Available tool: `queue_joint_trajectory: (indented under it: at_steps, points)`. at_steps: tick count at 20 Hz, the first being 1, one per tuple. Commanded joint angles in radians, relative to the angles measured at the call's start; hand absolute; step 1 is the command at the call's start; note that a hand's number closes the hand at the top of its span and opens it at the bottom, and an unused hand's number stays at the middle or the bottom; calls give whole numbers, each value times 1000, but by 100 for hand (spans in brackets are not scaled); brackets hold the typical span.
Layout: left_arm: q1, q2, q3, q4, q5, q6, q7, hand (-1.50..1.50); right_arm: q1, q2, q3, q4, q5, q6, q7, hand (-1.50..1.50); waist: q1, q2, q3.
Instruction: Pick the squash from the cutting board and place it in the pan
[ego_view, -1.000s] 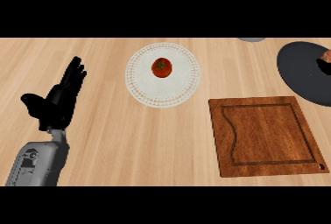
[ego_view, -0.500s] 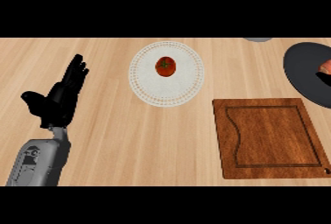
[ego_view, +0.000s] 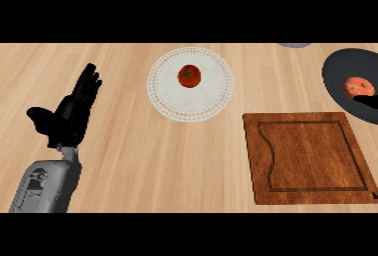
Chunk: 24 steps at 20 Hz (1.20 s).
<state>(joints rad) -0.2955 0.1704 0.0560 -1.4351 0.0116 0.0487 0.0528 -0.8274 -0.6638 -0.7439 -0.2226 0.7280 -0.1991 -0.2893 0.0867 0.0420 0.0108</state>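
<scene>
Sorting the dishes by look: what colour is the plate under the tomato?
White, with a dotted rim; the plate shows best in the head view, tomato on it.

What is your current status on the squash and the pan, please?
Left hand open, resting at left. Right hand barely visible at right edge. Squash in pan; cutting board bare. Nothing in the way.

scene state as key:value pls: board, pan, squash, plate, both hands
cutting board: brown wooden cutting board, bare, lower right
pan: dark round pan, cut off by the right edge
squash: orange-pink squash, lying in the pan
plate: white round plate, upper centre, holding a red tomato
left hand: black left hand, open, fingers up, resting at the left
right hand: only a dark tip shows at the right edge beside the squash; open or shut unclear
counter: light wooden counter
</scene>
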Motion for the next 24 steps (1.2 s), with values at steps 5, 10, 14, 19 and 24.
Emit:
queue_joint_trajectory:
  at_steps: [5,10,14,19,24]
  points:
    - [10,16,21,17,7,-6,3,0,16,-14,-159,-14,-172,7,-184,-150,-35,-14,-3]
    - [14,15,40,41,-6,20,-9,0,82,-39,-215,21,-264,224,-281,-150,-63,-25,-6]
    - [41,49,72,23,21,-12,-4,0,176,-82,-225,8,-317,419,-361,-150,-82,-37,-9]
    - [73,62,79,-47,19,-12,36,0,276,-96,-196,-92,-377,529,-371,-150,-98,-48,-12]
    - [142,32,63,-62,6,1,3,0,369,-85,-194,-244,-439,599,-282,-150,-112,-55,-15]
